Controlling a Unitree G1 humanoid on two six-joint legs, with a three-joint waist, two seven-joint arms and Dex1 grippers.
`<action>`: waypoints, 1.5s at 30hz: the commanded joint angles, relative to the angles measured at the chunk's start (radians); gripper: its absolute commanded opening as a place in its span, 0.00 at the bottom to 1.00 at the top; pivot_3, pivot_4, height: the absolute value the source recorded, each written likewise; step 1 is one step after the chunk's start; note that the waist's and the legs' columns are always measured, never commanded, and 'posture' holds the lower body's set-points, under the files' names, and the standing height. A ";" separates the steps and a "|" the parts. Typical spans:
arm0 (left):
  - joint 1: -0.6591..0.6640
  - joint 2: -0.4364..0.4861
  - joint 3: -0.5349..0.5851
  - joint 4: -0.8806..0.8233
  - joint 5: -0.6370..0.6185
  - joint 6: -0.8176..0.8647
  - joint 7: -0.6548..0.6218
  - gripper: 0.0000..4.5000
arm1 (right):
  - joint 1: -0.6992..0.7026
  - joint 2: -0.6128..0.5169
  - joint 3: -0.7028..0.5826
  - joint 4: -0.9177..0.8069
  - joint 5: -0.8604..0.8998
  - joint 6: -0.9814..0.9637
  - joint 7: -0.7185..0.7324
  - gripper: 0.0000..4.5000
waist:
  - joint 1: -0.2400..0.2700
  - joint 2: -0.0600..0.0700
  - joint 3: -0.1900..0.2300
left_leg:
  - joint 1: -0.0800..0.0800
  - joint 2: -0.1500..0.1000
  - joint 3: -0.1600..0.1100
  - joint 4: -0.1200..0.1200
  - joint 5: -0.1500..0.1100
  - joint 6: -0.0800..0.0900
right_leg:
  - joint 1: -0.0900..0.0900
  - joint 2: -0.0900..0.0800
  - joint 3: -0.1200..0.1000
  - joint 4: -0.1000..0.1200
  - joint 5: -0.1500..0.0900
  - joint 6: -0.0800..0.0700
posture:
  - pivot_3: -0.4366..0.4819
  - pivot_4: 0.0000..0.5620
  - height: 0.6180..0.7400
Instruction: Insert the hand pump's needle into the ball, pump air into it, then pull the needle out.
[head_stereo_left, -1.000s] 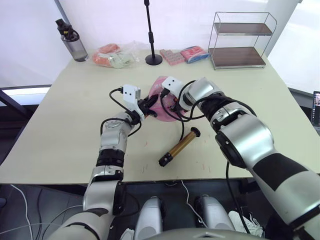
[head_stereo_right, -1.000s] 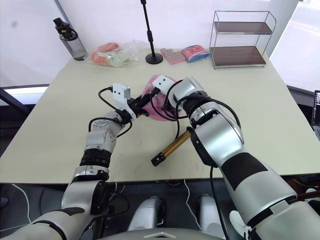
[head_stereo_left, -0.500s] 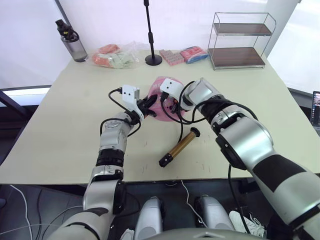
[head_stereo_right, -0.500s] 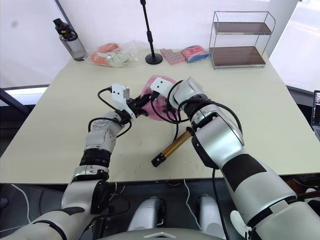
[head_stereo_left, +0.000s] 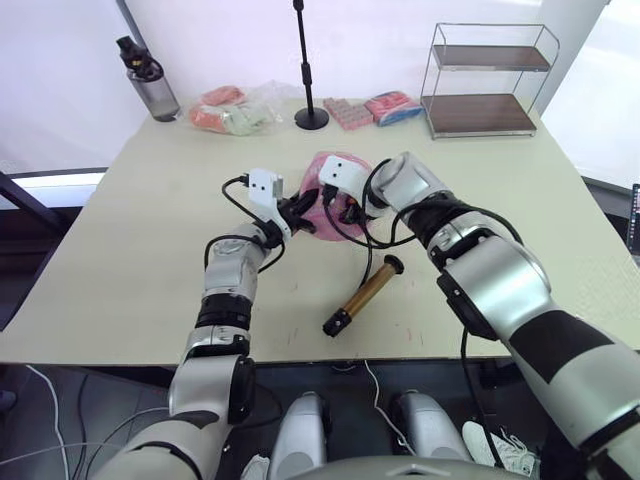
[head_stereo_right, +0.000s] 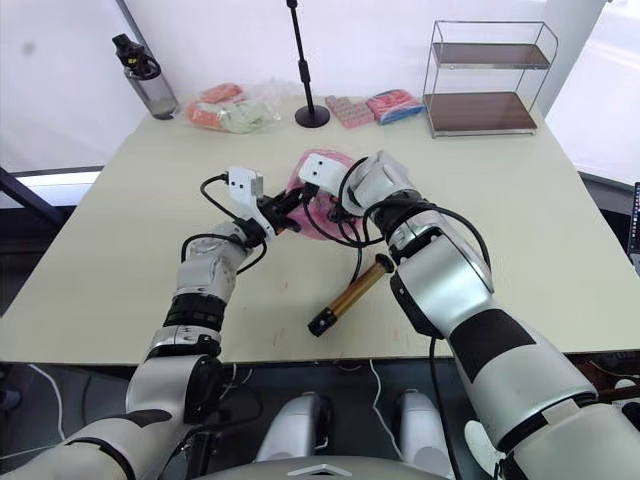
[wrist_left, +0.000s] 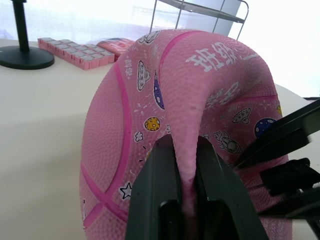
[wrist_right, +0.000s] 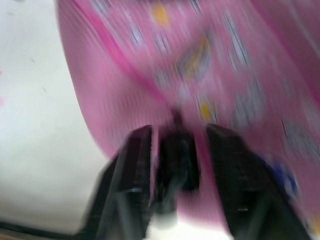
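Left end effector (wrist_left: 186, 165) pinches a raised fold of the ball (wrist_left: 200, 100), its two black fingers (wrist_left: 160, 185) pressed against either side of the pink rubber. Right end effector (wrist_right: 175, 150) meets the ball from the opposite side; its fingers (wrist_right: 131, 165) stand slightly apart around a small black piece, seemingly the needle fitting (wrist_right: 176, 155), with its tip against the ball's skin. That view is blurred, so whether the needle itself is inside the ball cannot be told.

Nearest the front edge of the worktop (head_stereo_left: 130, 290) lies the hand pump (head_stereo_left: 362, 295), its gold tube set at a slant and free of both end effectors. A thin black hose (head_stereo_left: 365, 250) curves from it up toward the right end effector. Bare worktop lies to the left of the left arm and to the right of the pump, out to both side edges.

Beyond the pump, about mid-worktop, the ball sits flattened between the two end effectors, standing on its rim.

Open surface follows behind the ball. Along the far edge stand a dark water bottle (head_stereo_left: 148, 82) at the left corner, a clear bag of orange and green items (head_stereo_left: 228, 112), a black stand with a round base (head_stereo_left: 310, 110), pink packets (head_stereo_left: 375, 108) and a two-tier wire shelf (head_stereo_left: 482, 85) toward the right.
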 joint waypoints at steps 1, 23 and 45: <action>0.019 -0.036 -0.073 0.072 0.033 0.024 -0.027 0.00 | -0.007 -0.029 -0.010 -0.039 0.011 -0.029 0.007 0.35 | 0.008 0.000 0.000 | 0.000 0.000 0.000 0.000 0.000 0.000 | 0.000 0.000 0.000 -0.001 0.000 0.000 | 0.48 0.27 0.93; -0.011 -0.032 -0.072 0.131 0.043 -0.009 -0.030 0.00 | 0.218 -0.252 -0.085 -0.663 0.209 0.251 0.258 0.35 | 0.025 0.002 0.002 | -0.001 -0.001 0.000 0.000 0.000 0.000 | 0.000 -0.001 -0.001 -0.002 0.000 0.000 | 0.48 0.27 0.93; 0.002 -0.032 -0.074 0.115 0.042 -0.003 -0.030 0.00 | 0.368 -0.219 -0.136 -0.926 0.375 0.647 -0.036 0.78 | 0.032 0.002 0.002 | -0.001 -0.001 0.000 0.000 0.000 0.000 | 0.000 -0.001 -0.001 -0.003 0.000 0.000 | 0.48 0.27 0.93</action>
